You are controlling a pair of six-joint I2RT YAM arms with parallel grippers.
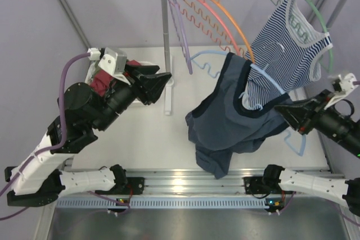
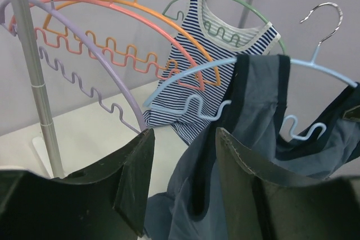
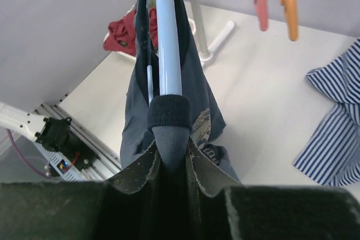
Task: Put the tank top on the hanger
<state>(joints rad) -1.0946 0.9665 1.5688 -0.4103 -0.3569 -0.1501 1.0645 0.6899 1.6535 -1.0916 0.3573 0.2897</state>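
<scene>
The dark navy tank top (image 1: 225,122) hangs draped over the light-blue hanger (image 1: 209,53), one strap across its upper arc and the body sagging to the table. My right gripper (image 1: 283,112) is shut on the tank top's other strap, and the hanger's end sticks out free below it; the right wrist view shows the hanger bar (image 3: 169,43) running towards my right gripper (image 3: 171,151) with the tank top (image 3: 199,91) hanging below. My left gripper (image 1: 164,81) stands open left of the garment, holding nothing. The left wrist view shows the left gripper (image 2: 184,139), the tank top (image 2: 253,111) and the hanger (image 2: 264,63) beyond.
A clothes rack pole (image 1: 165,43) stands at centre back. Its rail carries purple (image 1: 183,32), pink and orange hangers (image 1: 225,18), and a green hanger with a striped tank top (image 1: 287,43). A red garment (image 1: 101,81) lies behind the left arm.
</scene>
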